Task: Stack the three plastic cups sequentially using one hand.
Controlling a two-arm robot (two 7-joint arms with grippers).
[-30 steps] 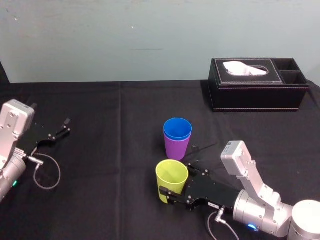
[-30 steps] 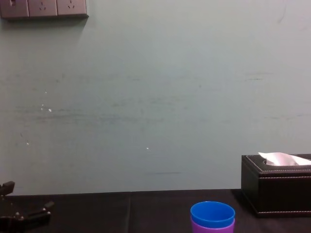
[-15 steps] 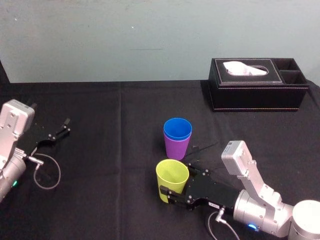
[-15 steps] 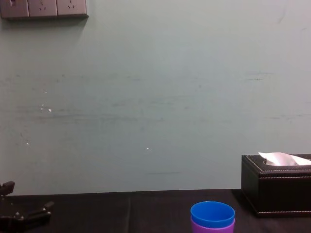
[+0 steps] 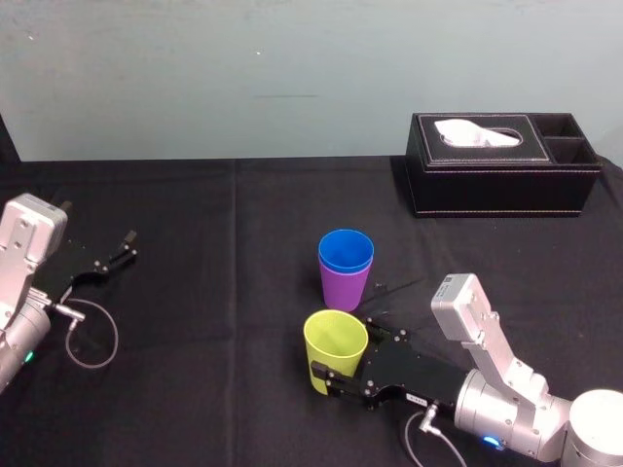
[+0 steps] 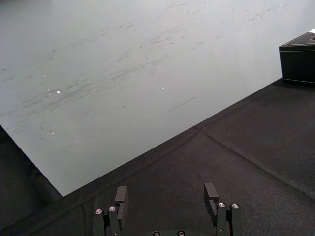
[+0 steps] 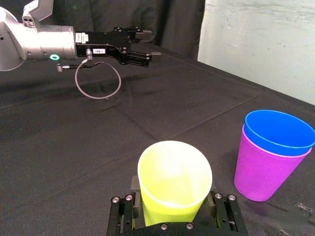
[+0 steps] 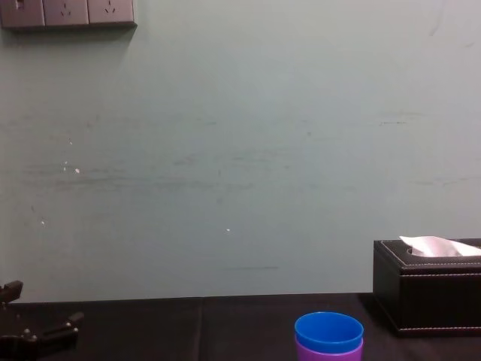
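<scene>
While the right gripper [image 5: 343,358] pinches the yellow cup [image 5: 335,341] upright between its jaws, I see the blue cup [image 5: 346,251] nested inside the purple cup [image 5: 345,288], just behind it on the table [image 5: 214,292]. The left gripper [image 5: 119,255] rests at far left, fingers spread.

no visible change, yellow-green cup [image 5: 336,348] unmoved

- Looks like a lab or office test room — bare pale-green wall [image 8: 240,150] up top.
- Black-cloth table [image 5: 214,204] below.
- Wall sockets [image 8: 68,13] upper left; tissue box [image 5: 501,175] upper right.
</scene>
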